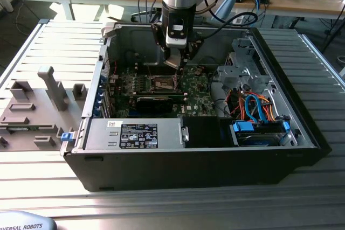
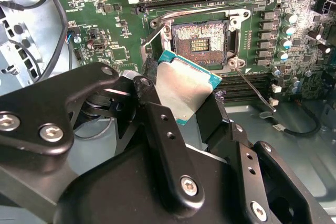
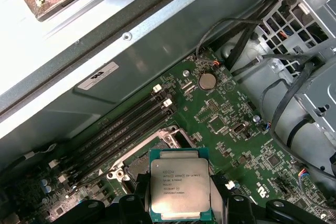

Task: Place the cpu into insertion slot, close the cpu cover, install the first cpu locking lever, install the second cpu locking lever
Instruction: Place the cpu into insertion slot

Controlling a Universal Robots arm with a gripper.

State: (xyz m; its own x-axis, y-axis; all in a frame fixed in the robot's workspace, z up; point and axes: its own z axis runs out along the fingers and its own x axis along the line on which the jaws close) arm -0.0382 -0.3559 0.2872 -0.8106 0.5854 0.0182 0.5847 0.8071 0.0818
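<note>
1. The cpu (image 3: 180,188) has a silver-grey top with fine dark print and a teal-green edge.
2. The insertion slot (image 2: 199,38) is dark, with a gold-flecked patch in the middle and a silvery metal rim.
3. The circuit board (image 3: 231,114) is deep green, dotted with small silver and black parts.
4. The jaws are matte black with silver screw heads.
5. The computer case (image 1: 188,171) is black outside and grey inside.
6. The cables (image 1: 256,109) are orange and blue.
7. The bench (image 1: 54,41) is pale grey, ribbed in straight stripes.

Dull brushed-metal cpu (image 3: 180,188) top; matt black fingers (image 2: 164,136).
</note>
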